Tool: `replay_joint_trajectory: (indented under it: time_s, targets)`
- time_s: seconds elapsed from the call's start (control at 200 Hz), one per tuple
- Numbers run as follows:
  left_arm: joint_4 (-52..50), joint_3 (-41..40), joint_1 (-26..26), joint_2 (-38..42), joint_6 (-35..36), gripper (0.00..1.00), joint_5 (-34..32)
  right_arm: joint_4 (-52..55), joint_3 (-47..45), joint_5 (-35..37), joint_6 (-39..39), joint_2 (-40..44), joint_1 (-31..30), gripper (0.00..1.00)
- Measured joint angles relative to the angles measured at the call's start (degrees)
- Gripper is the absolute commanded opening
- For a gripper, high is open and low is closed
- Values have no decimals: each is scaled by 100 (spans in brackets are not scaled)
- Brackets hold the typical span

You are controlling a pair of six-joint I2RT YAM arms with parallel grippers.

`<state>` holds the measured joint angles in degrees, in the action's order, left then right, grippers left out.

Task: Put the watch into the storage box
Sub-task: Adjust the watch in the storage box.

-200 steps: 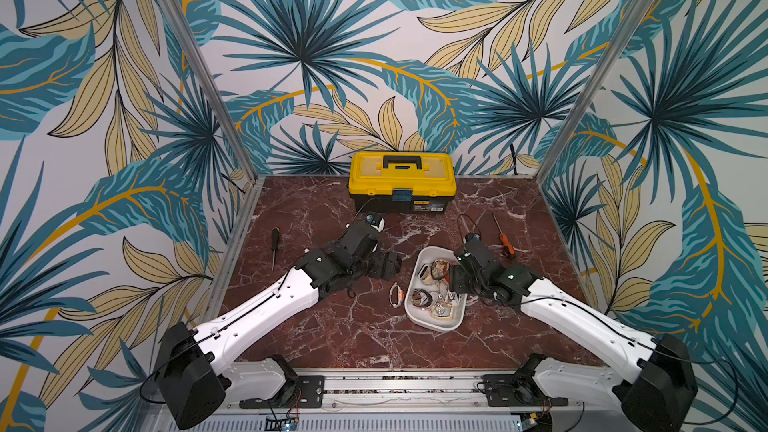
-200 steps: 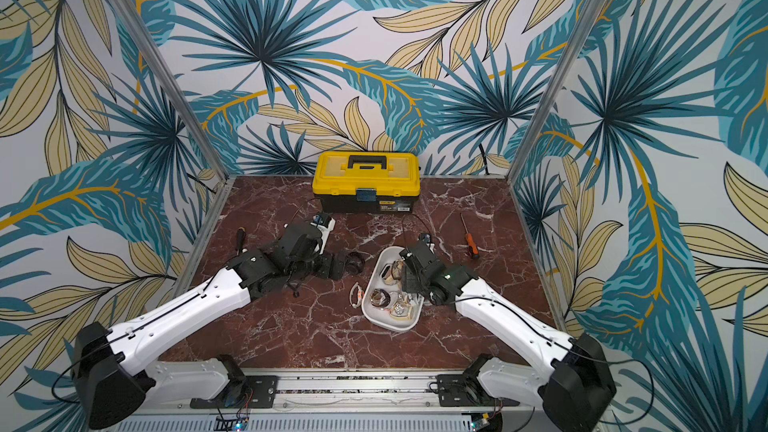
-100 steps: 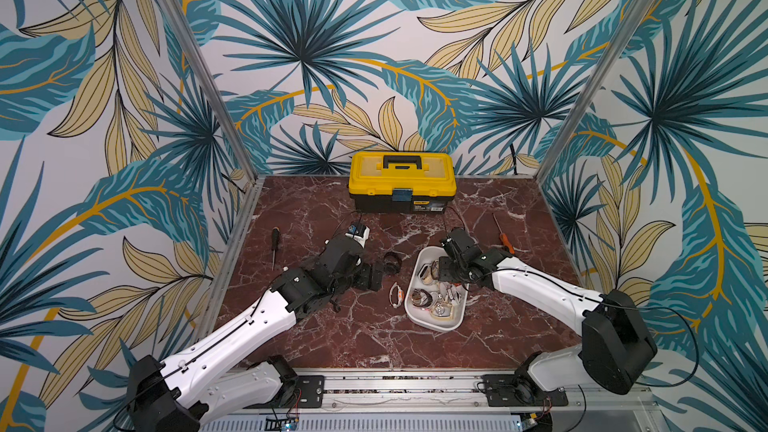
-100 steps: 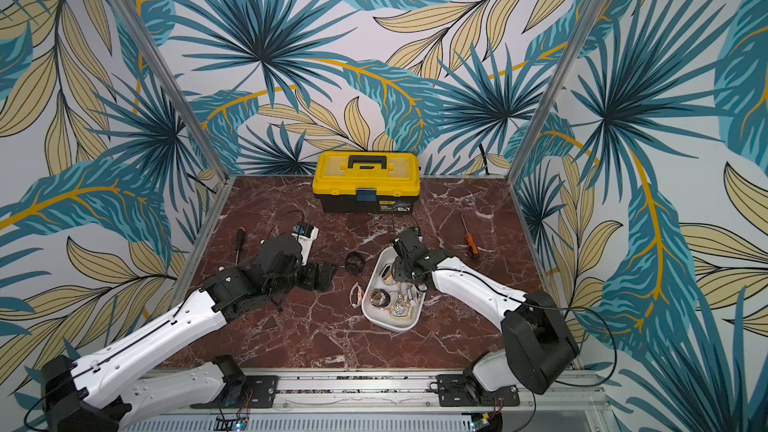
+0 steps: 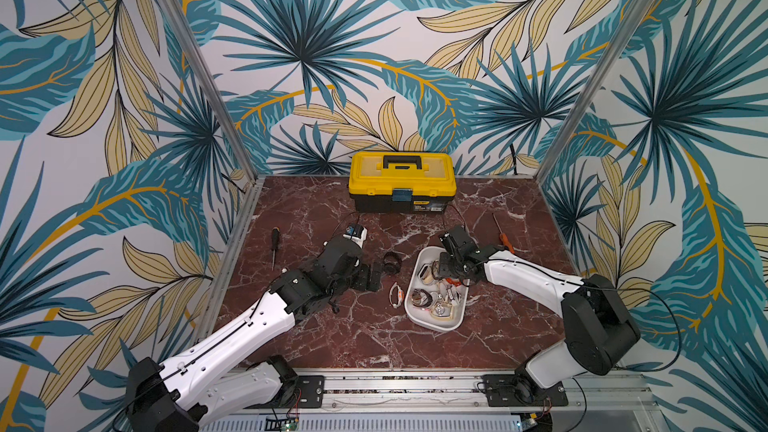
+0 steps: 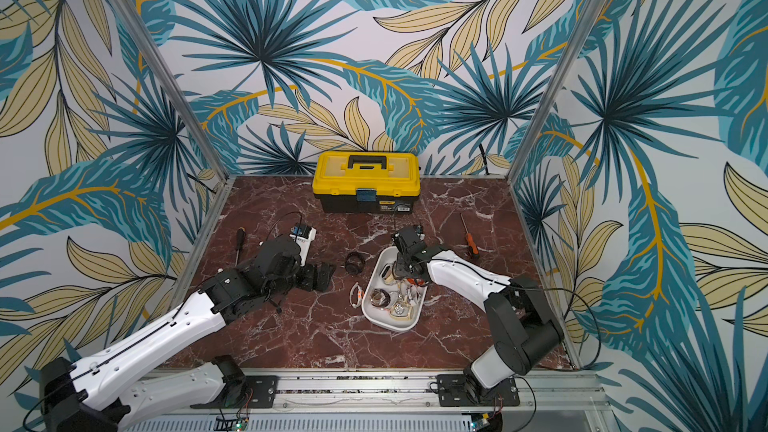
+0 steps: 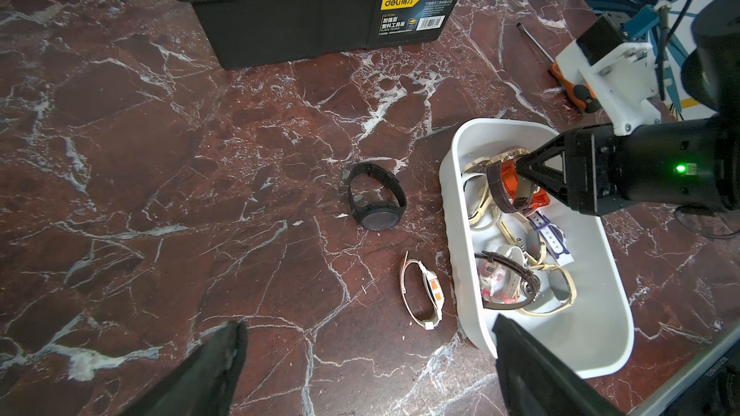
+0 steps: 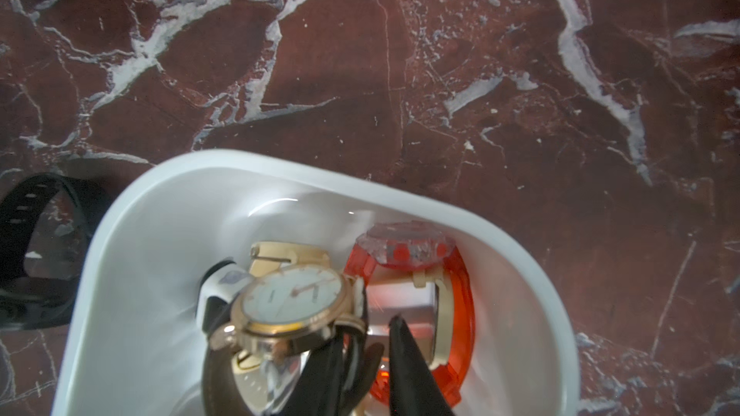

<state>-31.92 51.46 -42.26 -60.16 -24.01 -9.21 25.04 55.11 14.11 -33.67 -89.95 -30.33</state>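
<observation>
- Right tool (image 8: 372, 334) is down inside the box (image 8: 120, 234), its jaws nearly pressed together. It looks to be pinching the brown strap of the gold watch (image 8: 292, 302).
- That watch is within the walls, at the end nearer the toolbox (image 5: 401, 180). It stands on its strap, touching an orange watch (image 8: 416, 274) that leans on the wall.
- Left tool (image 7: 368, 324) is spread wide over bare counter (image 7: 160, 154) and holds nothing.
- Two watches lie outside the box, ahead of the left tool. The black watch (image 7: 376, 202) lies apart from the box, and the white watch (image 7: 424, 294) lies just beside its wall.
- Step in hand, as I judge it: setting the gold watch down, since it is already past the rim.
- The next move calls for the jaws to part low, then for the tool to rise straight up. That way the strap does not drag along and the tips clear the rim.
- After that, the black and white watches would be left to fetch.
- Room: the middle of the box is crowded with watches, while its end nearer the robot looks bare.
- The black watch has open counter all round. The white one has the box wall close on one side, so a finger there gets little room.
- The toolbox and the orange screwdriver (image 5: 503, 238) are well apart from all this.
</observation>
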Motion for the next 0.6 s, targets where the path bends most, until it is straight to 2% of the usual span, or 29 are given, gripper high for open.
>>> replay_joint_trajectory:
  time_s: [0.05, 0.316, 0.596]
  targets:
    - [0, 0, 4, 0, 2, 100, 0, -26, 44, 17, -37, -48, 9, 0]
    - [0, 0, 37, 0, 13, 100, -63, -70, 118, 55, -22, -72, 35, 0]
    - [57, -166, 48, -2, 11, 100, -66, 297, -127, 271, -66, 1034, 48, 0]
